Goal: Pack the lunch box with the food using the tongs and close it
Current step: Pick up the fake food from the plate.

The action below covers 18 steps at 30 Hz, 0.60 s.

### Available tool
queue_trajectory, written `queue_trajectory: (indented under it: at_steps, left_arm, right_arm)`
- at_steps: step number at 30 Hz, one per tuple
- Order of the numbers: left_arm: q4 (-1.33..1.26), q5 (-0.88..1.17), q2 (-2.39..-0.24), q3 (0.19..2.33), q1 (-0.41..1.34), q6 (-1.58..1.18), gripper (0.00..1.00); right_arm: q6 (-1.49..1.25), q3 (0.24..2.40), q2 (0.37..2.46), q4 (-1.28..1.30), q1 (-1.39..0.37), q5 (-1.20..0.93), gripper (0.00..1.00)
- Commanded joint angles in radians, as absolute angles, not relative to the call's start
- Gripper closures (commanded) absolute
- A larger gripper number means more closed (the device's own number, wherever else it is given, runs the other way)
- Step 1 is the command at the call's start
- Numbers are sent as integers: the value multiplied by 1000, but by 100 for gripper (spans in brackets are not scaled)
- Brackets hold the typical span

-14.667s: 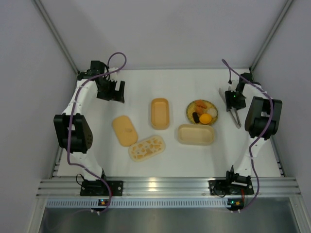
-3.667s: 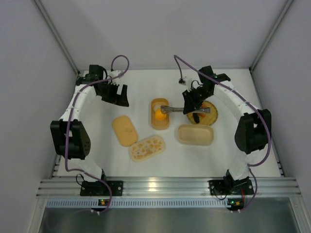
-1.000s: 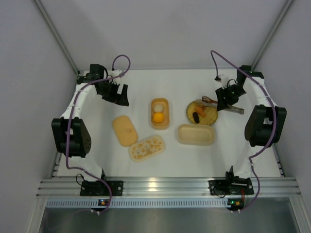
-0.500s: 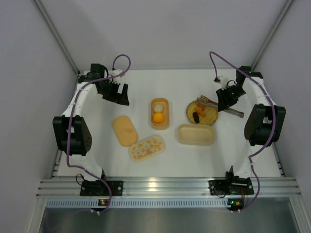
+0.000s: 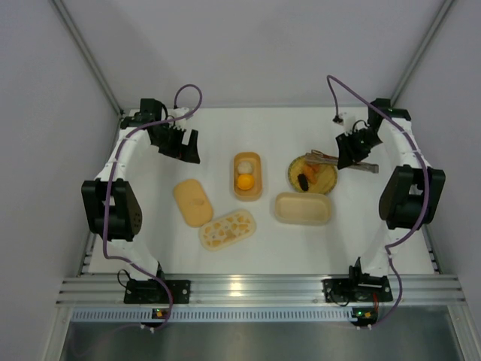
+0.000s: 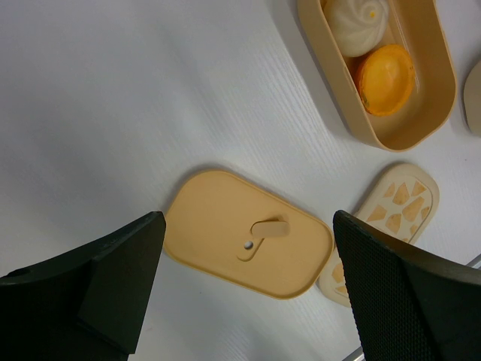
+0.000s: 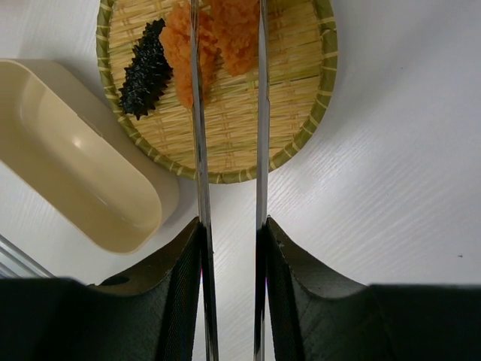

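The tongs [image 7: 198, 150] were two slim, mirror-bright metal arms running nearly parallel with a narrow gap between them. The right gripper [image 7: 231, 235] had them pinched, one black textured finger pressing on the outside of each arm. Their far ends reached over the plate [image 7: 312, 113], a round, shallow basket of woven bamboo strips with a greenish rim. On it lay rough, crumbly orange chunks [image 7: 225, 26] and a dark, spiky, elongated piece [image 7: 143, 69]. The arms passed over the orange chunks; the wrist view cut off the tips, so whether they gripped a chunk could not be told.

Just beside the plate sat a smooth cream oblong lunch box tray [image 7: 75, 158], with nothing in it.

The top view showed the tongs lying almost level above the plate's far edge. Only the left wrist view showed the tan tray [image 6: 409, 120] closely: a glossy whitish swirled bun [image 6: 353, 22] and a yellow-orange egg tart touched inside it. Near it on the white, faintly grained tabletop [image 6: 113, 98] lay a plain orange lid [image 6: 293, 259] with a small tab and a patterned lid [image 6: 394, 214]. The left gripper [image 5: 183, 147] hovered with its fingers spread wide, holding nothing.
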State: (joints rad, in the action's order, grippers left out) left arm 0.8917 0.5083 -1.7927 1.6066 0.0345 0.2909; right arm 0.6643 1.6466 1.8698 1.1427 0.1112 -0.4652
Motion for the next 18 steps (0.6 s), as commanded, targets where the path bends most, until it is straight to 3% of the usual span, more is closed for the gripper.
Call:
queue_trajectory:
  at_steps: [1, 18]
  left_arm:
    - [881, 528, -1786, 1634, 32, 302, 2]
    - [876, 551, -1775, 1617, 32, 298, 2]
  right_arm:
    - [647, 1724, 1784, 1187, 104, -520, 85]
    - [675, 1635, 1614, 1295, 100, -609, 87]
